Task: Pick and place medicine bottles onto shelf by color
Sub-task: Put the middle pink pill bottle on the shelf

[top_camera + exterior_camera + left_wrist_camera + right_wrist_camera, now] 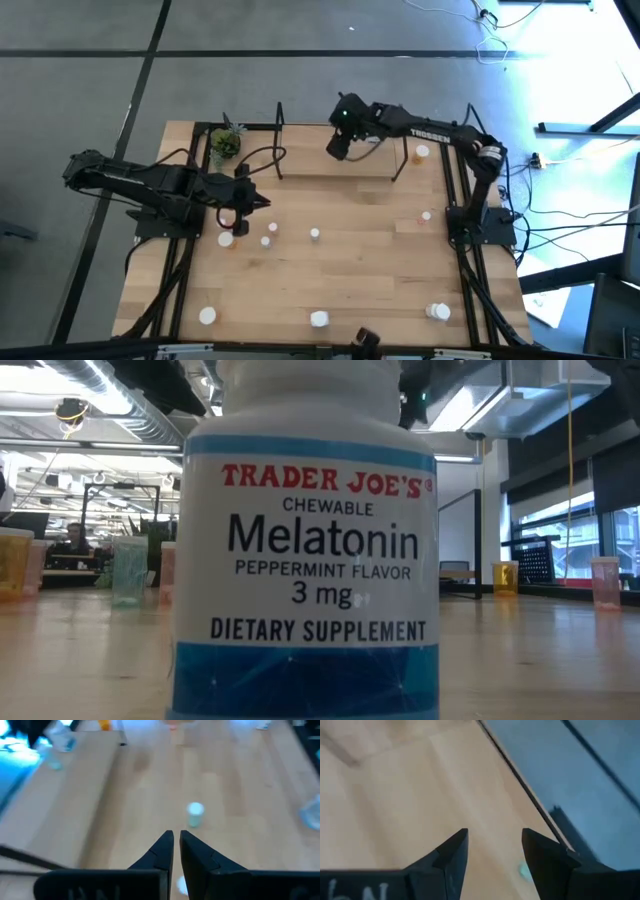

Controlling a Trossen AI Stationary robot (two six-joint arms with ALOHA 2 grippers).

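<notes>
We're over the shelf (335, 185) w/ the right gripper (338, 150), upper centre of the high view. Its jaws stand apart w/ nothing between them; in the right wrist view bare wood and a small pale teal thing by the right finger show in the gap. Left gripper (262, 203) sits left of centre, fingers pressed together, empty.

Bottles lie scattered: three small ones mid-frame, e.g. one at (314, 234), an orange one (419, 153) upper right by the shelf end, and bigger white ones along the bottom edge (319, 319). A melatonin bottle (305, 560) fills the low view.

Handling, as we judge it: small plastic cylinders, light, stiff, smooth-sided, so likely to slip or tip if nudged. Best hold is prob. across the body just under the cap, jaws square to it, coming straight down. Caps look too rounded to pinch safely.
</notes>
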